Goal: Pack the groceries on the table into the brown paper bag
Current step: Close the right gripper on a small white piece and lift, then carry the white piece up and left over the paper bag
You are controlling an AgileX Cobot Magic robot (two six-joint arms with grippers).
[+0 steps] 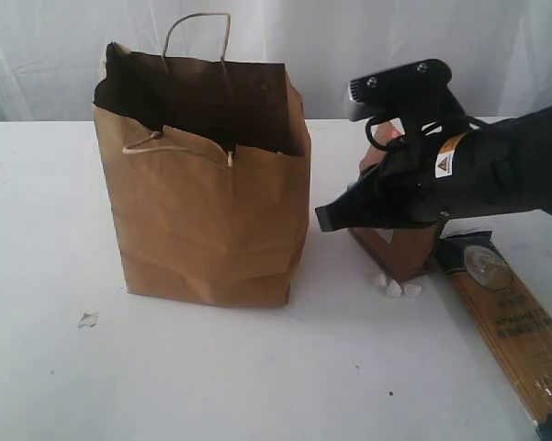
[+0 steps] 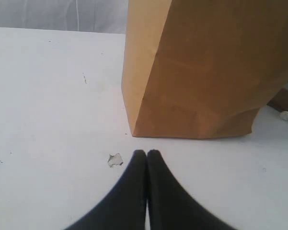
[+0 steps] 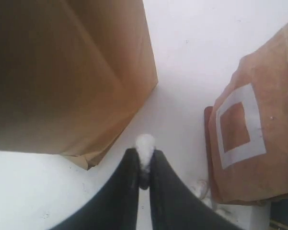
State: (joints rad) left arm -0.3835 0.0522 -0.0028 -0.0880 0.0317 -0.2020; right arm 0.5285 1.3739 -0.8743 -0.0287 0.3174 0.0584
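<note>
Pinching a small white crumb, the black right gripper masks a brown white-squared pouch. The left gripper sits pressed together

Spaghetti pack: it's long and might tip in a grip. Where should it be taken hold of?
Probably near mid-length, across its narrow width, from above: the spaghetti pack lies flat on the table, long and slim, so a centred pinch should balance.

A small torn scrap lies at the left, well apart from the white crumbs at the right. Another white lump shows in the right wrist view. A pale curtain hangs behind.
</note>
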